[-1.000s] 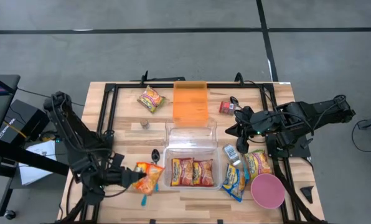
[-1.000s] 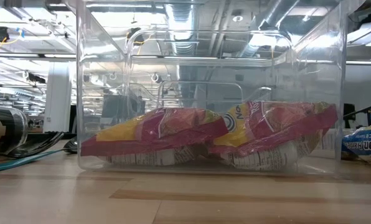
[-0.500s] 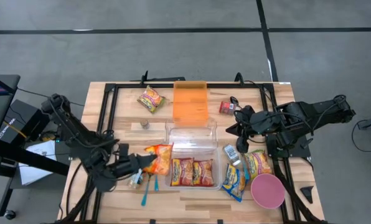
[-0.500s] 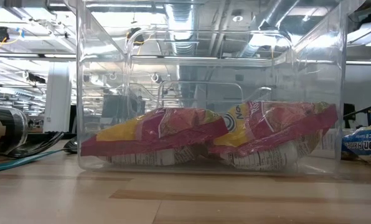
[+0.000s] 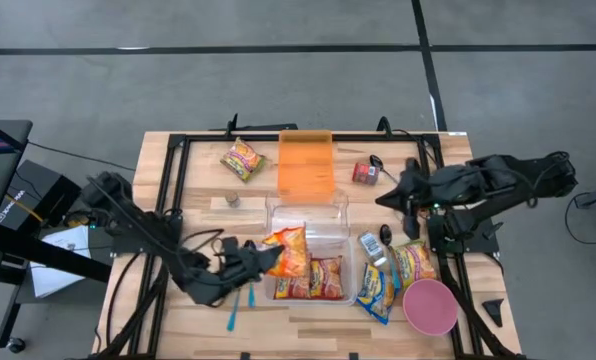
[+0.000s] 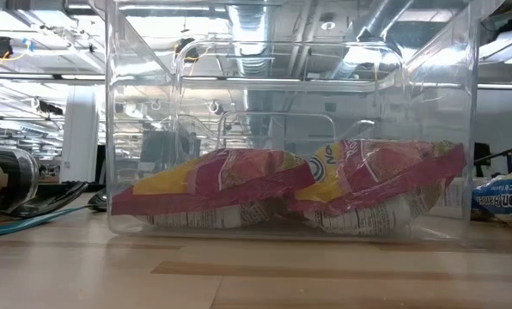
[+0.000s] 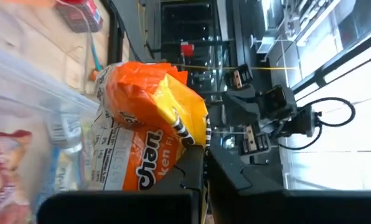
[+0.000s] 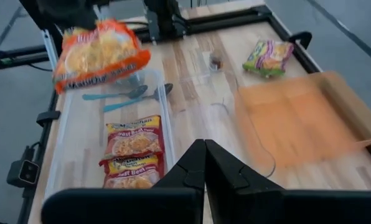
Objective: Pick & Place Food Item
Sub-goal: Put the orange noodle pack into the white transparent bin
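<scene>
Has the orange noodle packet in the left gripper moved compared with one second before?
Yes. In the high view the orange noodle packet, held by the left gripper, has travelled to the right, from beside the clear bin to above its left part.

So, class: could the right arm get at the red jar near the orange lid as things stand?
Probably yes: the right gripper, shut and empty, hovers well above the level of the red jar, with nothing between them; it would need to open first.

The lifted noodle packet (image 5: 289, 251) is orange and yellow. The lid (image 5: 307, 164) is see-through orange, the bowl (image 5: 429, 307) pink, the spoon (image 5: 234, 308) teal.
</scene>
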`<state>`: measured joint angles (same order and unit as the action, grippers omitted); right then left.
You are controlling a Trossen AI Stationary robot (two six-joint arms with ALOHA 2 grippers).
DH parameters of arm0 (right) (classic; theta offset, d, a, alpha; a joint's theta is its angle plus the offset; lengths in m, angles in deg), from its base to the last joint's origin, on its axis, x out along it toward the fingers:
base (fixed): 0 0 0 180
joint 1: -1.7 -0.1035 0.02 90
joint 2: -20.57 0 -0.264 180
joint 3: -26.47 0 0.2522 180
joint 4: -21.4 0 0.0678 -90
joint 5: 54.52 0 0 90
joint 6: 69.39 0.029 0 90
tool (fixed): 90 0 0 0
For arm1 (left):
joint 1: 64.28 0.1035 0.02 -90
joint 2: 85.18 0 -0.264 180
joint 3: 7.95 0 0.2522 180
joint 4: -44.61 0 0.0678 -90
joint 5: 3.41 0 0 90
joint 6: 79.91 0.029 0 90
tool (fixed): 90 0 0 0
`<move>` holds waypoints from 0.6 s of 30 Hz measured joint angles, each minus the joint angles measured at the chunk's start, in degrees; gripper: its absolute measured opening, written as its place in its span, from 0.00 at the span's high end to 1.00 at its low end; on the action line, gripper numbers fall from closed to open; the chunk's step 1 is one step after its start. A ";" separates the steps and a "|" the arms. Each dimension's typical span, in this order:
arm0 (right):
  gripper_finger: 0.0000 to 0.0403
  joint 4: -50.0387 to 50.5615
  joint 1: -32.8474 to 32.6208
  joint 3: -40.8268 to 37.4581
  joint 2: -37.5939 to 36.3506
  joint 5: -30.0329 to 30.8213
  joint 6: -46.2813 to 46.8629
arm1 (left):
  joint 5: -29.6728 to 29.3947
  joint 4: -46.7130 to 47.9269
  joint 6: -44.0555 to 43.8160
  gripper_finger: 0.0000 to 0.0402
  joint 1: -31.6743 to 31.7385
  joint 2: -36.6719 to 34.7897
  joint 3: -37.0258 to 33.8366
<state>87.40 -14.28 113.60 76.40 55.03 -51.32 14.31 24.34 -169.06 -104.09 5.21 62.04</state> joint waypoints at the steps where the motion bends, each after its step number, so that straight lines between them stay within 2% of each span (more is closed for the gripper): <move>1: 1.00 0.07 0.00 0.00 -0.60 0.00 -0.16 | 0.70 -0.02 0.01 1.00 0.35 1.20 1.14; 4: 1.00 1.07 -0.20 0.02 -2.32 -0.04 -0.59 | 3.76 0.08 0.01 1.00 1.36 4.75 3.94; 7: 1.00 2.40 -0.50 0.02 -3.73 -0.16 -2.03 | 3.47 0.99 0.03 1.00 1.49 6.95 5.81; 18: 1.00 4.77 -0.50 0.02 -6.09 -3.21 -6.12 | 3.31 3.81 -0.69 1.00 2.88 8.11 6.54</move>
<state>92.18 -14.79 113.62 70.31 51.81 -57.44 17.62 28.15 -169.75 -101.21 13.32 68.58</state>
